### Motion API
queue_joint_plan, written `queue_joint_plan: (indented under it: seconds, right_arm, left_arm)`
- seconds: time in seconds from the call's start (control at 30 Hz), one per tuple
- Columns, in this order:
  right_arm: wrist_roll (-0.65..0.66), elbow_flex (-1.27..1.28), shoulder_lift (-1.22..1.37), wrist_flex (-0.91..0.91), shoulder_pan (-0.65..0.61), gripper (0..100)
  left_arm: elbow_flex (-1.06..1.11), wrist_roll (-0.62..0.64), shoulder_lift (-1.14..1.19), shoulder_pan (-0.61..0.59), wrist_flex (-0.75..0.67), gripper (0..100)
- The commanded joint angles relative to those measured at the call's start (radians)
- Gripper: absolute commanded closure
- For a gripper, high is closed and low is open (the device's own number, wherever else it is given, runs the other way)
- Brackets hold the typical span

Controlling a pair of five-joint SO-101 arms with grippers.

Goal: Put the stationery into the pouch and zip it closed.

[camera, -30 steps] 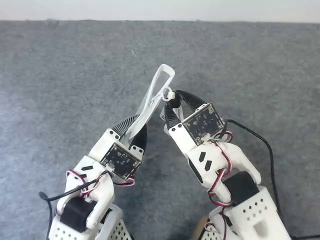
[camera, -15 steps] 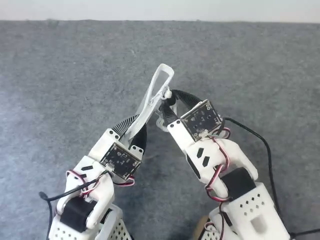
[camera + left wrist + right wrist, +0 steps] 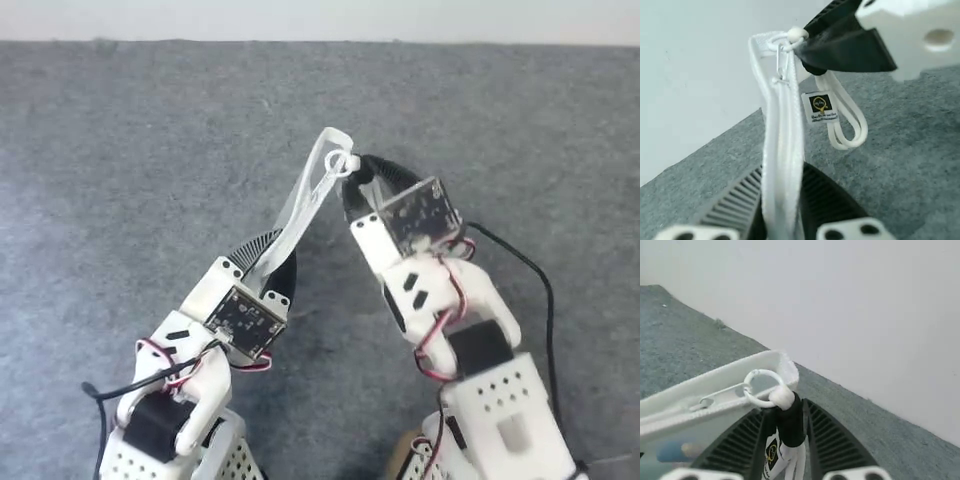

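- The left pincer (image 3: 272, 258) is clamping the pouch (image 3: 300, 205) narrowly by its lower end, holding it edge-up and slanting clear above the table cover (image 3: 120, 150); this is probably to keep the zip line taut and reachable
- The right pincer (image 3: 785, 425) is pinching tight on the zip pull (image 3: 760, 387) at the pouch's upper end, the end farthest from the left pincer's grip; the two holds at opposite ends of the pouch are stretching it so the slider can run without the fabric bunching
- Judging by the pull sitting at the very tip of the pouch, the zip is looking run nearly or fully to its end, so the closing step is seeming almost done
- A blue item (image 3: 670, 452), likely stationery, is showing faintly through the pouch's side, so the filling appears finished
- The pouch is looking flat, slim and floppy, made of milky see-through plastic with a white woven zip tape along its top edge
- The zip pull is a thin white loop with a small round white bead (image 3: 796, 34) on it
- A small dark label (image 3: 819, 107) and a soft white cord loop (image 3: 847, 125) are dangling from the pouch's upper end
- The table cover under the pouch is grey, fuzzy and felt-like
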Motion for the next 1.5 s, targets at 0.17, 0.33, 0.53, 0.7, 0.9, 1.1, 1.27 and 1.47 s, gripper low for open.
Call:
queue_joint_plan:
  seconds: [0.17,0.33,0.53,0.7,0.9,1.1,1.27,1.47]
  right_arm:
    - [-0.101,-0.190,0.200,-0.027,0.162,99.1]
    - [-0.153,-0.261,0.294,-0.027,0.219,99.1]
    - [-0.186,-0.331,0.409,-0.018,0.260,99.1]
    - [-0.183,-0.330,0.420,-0.015,0.252,99.1]
    - [-0.187,-0.328,0.395,0.036,0.249,99.1]
    - [-0.189,-0.328,0.360,0.102,0.248,99.1]
    - [-0.189,-0.327,0.305,0.170,0.248,99.1]
    - [-0.190,-0.264,0.193,0.199,0.248,99.1]
  left_arm:
    - [0.004,-0.006,-0.008,-0.009,0.026,99]
    - [0.004,-0.006,-0.008,-0.009,0.026,99]
    - [0.004,-0.006,-0.008,-0.009,0.026,99]
    - [0.004,-0.006,-0.008,-0.011,0.026,99]
    - [0.004,-0.006,-0.008,-0.011,0.026,99]
    - [0.004,-0.005,-0.008,-0.011,0.026,99]
    - [0.004,-0.002,-0.008,-0.002,0.026,99]
    - [-0.008,0.049,-0.008,-0.002,0.026,95]
